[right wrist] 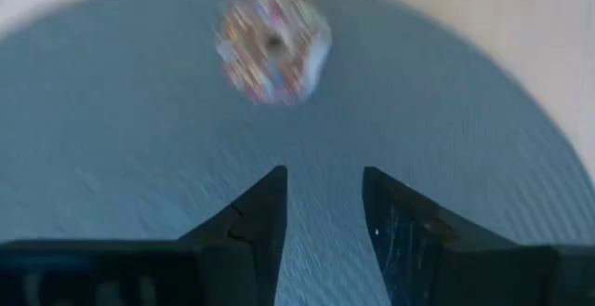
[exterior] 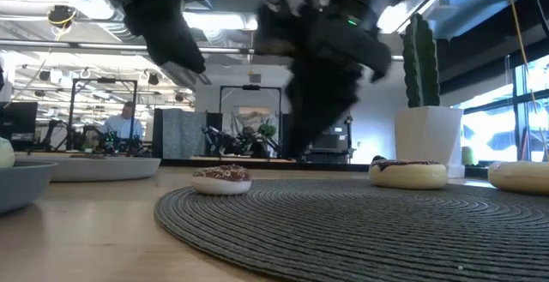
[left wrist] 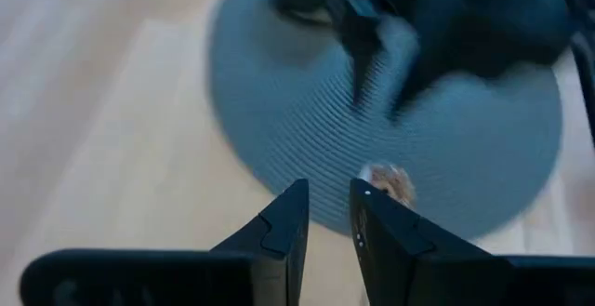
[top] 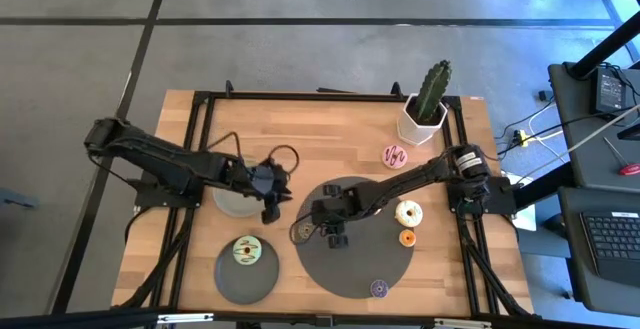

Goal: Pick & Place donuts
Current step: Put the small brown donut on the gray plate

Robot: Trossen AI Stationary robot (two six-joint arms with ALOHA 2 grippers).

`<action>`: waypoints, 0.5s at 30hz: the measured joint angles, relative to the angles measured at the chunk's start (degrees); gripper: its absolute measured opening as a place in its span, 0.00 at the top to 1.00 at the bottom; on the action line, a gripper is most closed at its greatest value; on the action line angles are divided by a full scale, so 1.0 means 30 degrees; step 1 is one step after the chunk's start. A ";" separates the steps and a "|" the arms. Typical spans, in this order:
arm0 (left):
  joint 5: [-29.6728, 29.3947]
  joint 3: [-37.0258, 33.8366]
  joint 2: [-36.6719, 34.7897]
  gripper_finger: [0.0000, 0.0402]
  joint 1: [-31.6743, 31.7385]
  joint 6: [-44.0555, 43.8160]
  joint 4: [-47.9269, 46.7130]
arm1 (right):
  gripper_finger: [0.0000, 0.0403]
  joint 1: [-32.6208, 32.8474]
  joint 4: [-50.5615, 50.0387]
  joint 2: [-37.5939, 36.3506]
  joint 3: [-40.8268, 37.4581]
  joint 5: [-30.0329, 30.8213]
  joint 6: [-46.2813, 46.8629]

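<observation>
A brown sprinkled donut (top: 303, 231) lies at the left edge of the large dark grey disc (top: 355, 269); it also shows in the right wrist view (right wrist: 272, 41) and the low view (exterior: 221, 179). My right gripper (top: 336, 235) hovers open and empty over the disc, just right of this donut. My left gripper (top: 272, 207) is open by a narrow gap and empty, above the table left of the disc. A white donut (top: 408, 212), an orange donut (top: 407, 237) and a purple donut (top: 379, 288) lie on the disc. A pale green donut (top: 246, 251) lies on a small grey plate (top: 232, 281). A pink-striped donut (top: 395, 156) lies on the table.
A second small grey plate (top: 232, 204) lies under my left arm. A cactus in a white pot (top: 425, 119) stands at the far right of the table. A black frame runs along the table's edges. Bare wood shows at the near right and far left.
</observation>
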 joint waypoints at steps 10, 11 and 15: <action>0.1611 0.0015 0.4025 0.81 -0.1500 0.2270 0.4681 | 0.64 0.0600 0.2639 -0.7897 -0.8011 0.6325 0.4752; 0.1642 0.0007 0.4297 0.81 -0.1569 0.2614 0.4945 | 0.64 0.0672 0.3091 -0.8636 -0.8604 0.6774 0.5148; 0.1485 0.0245 0.5492 0.81 -0.1644 0.2896 0.5901 | 0.64 0.0867 0.4276 -1.0911 -1.0537 0.7886 0.6088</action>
